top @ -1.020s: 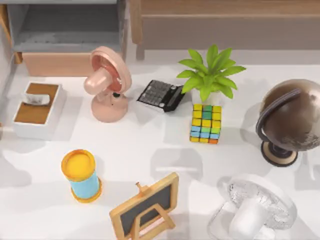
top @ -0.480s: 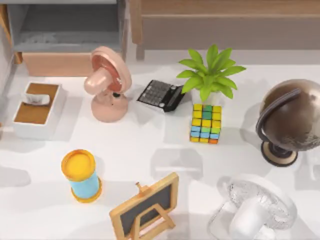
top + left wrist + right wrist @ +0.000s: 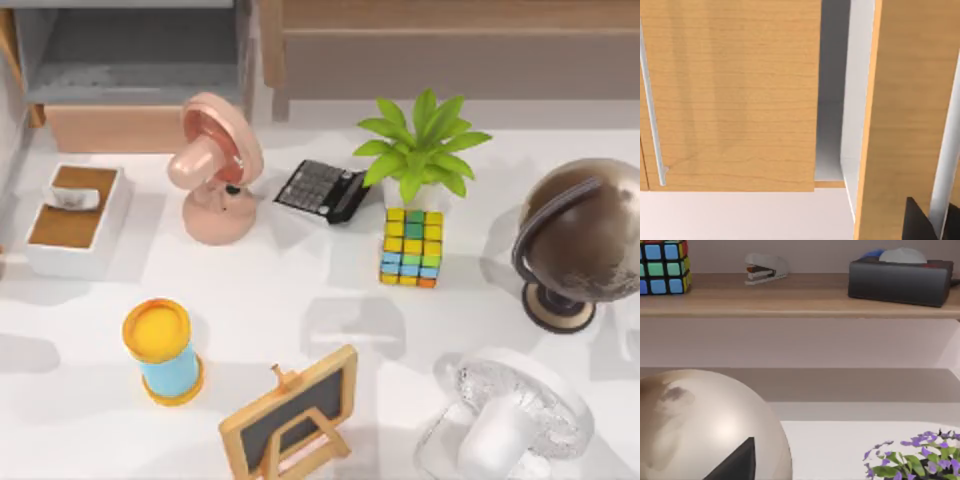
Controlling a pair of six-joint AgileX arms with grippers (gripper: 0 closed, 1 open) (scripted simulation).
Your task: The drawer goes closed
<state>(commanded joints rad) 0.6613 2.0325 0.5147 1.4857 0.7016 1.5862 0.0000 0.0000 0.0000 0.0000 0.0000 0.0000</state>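
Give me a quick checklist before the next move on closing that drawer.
1. Drawer closed: not ok, it stands pulled out at the top view's upper left.
2. Drawer front free of clutter: ok, the pink fan and the white box sit apart on the table side.
3. Left end effector near the cabinet: ok, close to a wood panel with a handle bar.
4. Contact with that panel: cannot tell.
5. Right end effector out of the way: ok, beside the globe.
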